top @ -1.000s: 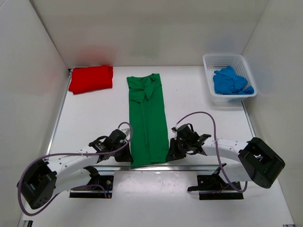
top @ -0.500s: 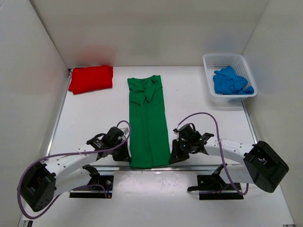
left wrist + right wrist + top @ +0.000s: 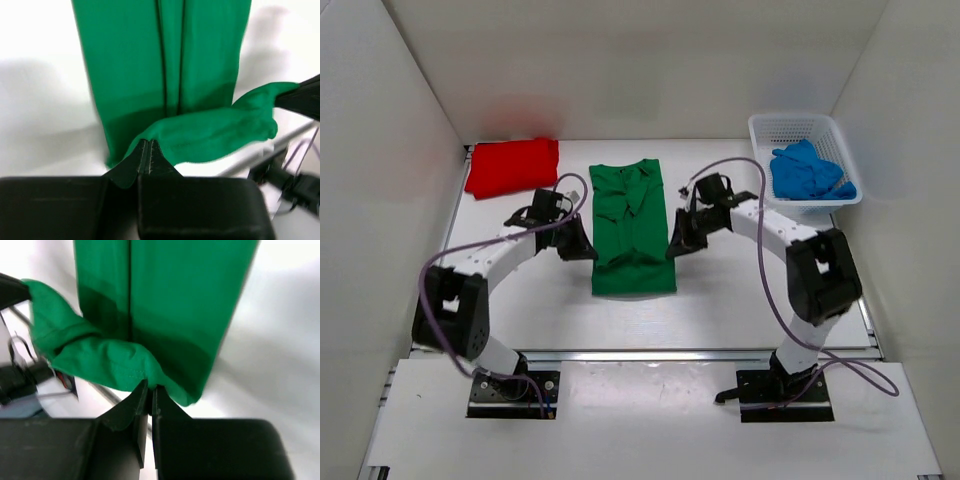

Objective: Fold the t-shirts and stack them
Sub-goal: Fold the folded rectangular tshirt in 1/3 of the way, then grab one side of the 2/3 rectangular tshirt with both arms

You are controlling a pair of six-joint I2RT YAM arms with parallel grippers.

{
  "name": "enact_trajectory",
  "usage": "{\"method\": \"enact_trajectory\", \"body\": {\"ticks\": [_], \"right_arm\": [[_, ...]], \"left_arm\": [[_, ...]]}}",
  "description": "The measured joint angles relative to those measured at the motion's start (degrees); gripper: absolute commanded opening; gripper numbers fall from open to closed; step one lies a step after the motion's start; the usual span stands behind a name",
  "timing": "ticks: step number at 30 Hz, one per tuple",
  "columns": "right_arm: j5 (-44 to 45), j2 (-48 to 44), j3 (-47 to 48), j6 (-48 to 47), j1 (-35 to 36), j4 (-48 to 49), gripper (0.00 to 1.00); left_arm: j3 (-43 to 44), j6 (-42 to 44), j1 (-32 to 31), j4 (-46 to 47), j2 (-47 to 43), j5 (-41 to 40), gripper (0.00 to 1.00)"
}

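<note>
The green t-shirt lies as a long strip in the middle of the table, its near end lifted and doubled back over the rest. My left gripper is shut on the hem's left corner, and my right gripper is shut on the right corner. In the left wrist view the closed tips pinch the raised green hem. The right wrist view shows the same pinch on the green cloth. A folded red t-shirt rests at the far left. The blue t-shirt is crumpled in the basket.
A white mesh basket stands at the far right corner. White walls enclose the table on three sides. A metal rail runs along the near edge by the arm bases.
Both arms swung from the near edge toward the far side, carrying the green shirt's near hem up and over. The shirt's visible length on the table is much shorter.
</note>
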Motion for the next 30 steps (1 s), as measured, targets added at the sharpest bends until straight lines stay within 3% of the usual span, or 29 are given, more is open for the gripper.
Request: {"method": "enact_trajectory", "body": {"ticks": [2, 4, 7, 9, 12, 16, 22, 27, 30], "right_arm": [[-0.3, 5.9, 8.6, -2.3, -2.0, -2.4, 0.04], [-0.2, 12.1, 17.9, -4.4, -3.6, -5.1, 0.16], [0.9, 21.2, 32.0, -7.2, -5.3, -8.5, 0.36], [2.2, 25.6, 39.3, -8.7, -6.2, -10.4, 0.46], [3.6, 26.6, 41.2, -9.7, -6.9, -12.0, 0.47], [5.1, 20.7, 29.3, -9.5, -7.1, -9.3, 0.47], [4.9, 3.7, 0.5, -4.0, -6.0, -1.4, 0.46], [2.2, -6.6, -18.7, 6.4, -4.5, 15.0, 0.46], [1.2, -8.1, -25.7, 13.1, -4.1, 23.0, 0.48]], "left_arm": [[4.4, 0.8, 1.8, 1.3, 5.8, 0.3, 0.24], [8.7, 1.3, 3.3, 2.4, 11.4, 0.7, 0.26], [13.6, 0.8, 5.4, 4.6, 18.4, 1.4, 0.4], [15.3, -0.5, 6.8, 6.8, 21.2, 2.4, 0.38], [15.8, -2.2, 8.5, 8.8, 22.2, 3.7, 0.41], [12.0, -3.5, 9.6, 11.8, 18.7, 4.3, 0.44], [-5.5, -5.6, 7.0, 14.9, 4.9, 2.7, 0.46], [-20.5, -12.5, 3.3, 22.4, -3.2, -0.3, 0.46], [-24.0, -16.8, 1.2, 24.9, -5.6, -4.3, 0.46]]}}
